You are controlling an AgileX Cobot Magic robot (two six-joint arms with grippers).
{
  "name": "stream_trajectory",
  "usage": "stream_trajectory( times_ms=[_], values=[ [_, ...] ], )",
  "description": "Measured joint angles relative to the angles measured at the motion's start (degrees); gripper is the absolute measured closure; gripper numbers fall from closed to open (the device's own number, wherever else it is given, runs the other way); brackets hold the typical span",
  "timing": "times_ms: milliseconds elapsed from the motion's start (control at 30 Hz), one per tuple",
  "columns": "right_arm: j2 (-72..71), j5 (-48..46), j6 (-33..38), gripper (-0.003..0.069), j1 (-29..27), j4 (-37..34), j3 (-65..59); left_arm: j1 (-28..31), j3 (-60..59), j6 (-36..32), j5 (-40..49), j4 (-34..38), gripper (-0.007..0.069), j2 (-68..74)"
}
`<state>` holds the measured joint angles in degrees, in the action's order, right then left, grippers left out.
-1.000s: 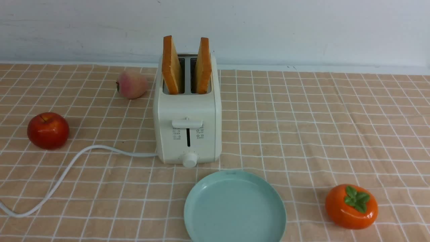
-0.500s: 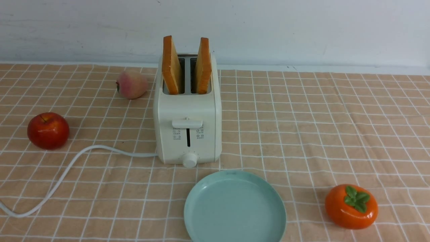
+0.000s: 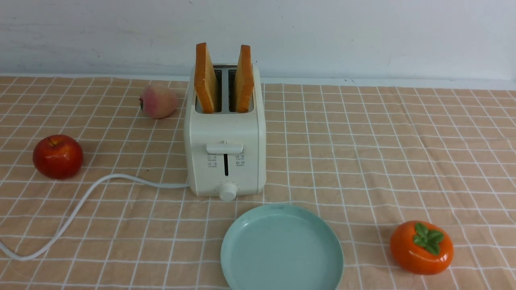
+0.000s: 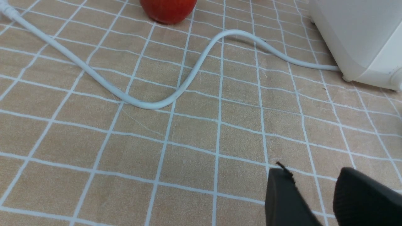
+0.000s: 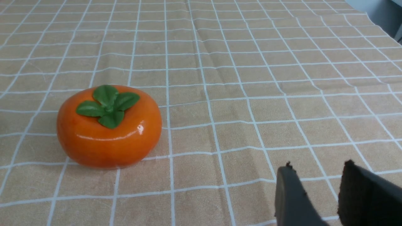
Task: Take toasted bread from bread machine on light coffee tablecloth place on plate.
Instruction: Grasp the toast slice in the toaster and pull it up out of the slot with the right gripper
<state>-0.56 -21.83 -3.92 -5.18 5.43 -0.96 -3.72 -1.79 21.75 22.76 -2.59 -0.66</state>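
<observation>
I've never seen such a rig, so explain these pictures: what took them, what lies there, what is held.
This is a robot with two arms, each ending in jaws. The wide picture comes from a camera between the arms, looking forward; neither arm shows in it. On the peach-tan checked tablecloth stands a cream-white two-slot toaster, with two golden-brown toast slices standing in its slots and a white cord trailing left. Before it lies a round mint-green plate, with nothing on it. Around sit a shiny red apple, a pinkish peach and a glossy orange persimmon. The other two pictures come from cameras on the wrists: the dark shapes at their edges are the left arm's jaws and the right arm's jaws, parted over the cloth, holding nothing.
</observation>
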Motion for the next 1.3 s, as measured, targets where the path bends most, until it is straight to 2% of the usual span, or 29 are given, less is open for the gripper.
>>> stream_trajectory(
  times_ms=[1100, 1300],
  values=[
    [0.00, 0.00, 0.00, 0.0419, 0.00, 0.00, 0.00, 0.00, 0.00, 0.00, -0.48, -2.29, 0.0388, 0.00],
    [0.00, 1.09, 0.00, 0.0419, 0.00, 0.43, 0.00, 0.00, 0.00, 0.00, -9.63, -2.73, 0.0388, 0.00]
  ],
)
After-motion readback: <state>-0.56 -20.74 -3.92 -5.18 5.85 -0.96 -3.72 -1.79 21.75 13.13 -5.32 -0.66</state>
